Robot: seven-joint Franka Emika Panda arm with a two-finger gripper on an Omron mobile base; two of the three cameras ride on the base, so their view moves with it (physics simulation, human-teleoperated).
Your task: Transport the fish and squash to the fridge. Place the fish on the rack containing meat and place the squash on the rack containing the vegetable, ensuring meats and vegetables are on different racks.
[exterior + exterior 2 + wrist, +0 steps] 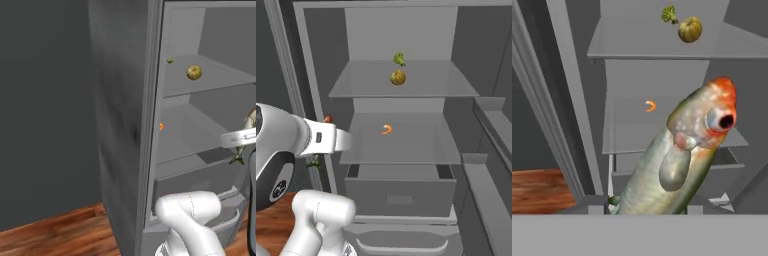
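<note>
The fridge [120,125] stands open in front of me. The round yellow-tan squash [398,77] sits on its upper shelf [361,85], right beside the green broccoli floret [399,59]. One shelf lower [421,147] lies the orange shrimp-like meat [387,129]. My gripper [244,139] is shut on the fish [677,165], a grey-green body with an orange head pointing up. It hangs outside the fridge, level with the middle shelf. In the right base view my arm covers the fish, leaving the orange head [327,119] and green tail showing.
A closed grey drawer [401,192] sits under the middle shelf. Door racks [496,120] run along the right side. The fridge's side wall and door frame [557,115] stand to the left of the hand. Wooden floor [60,230] lies at lower left.
</note>
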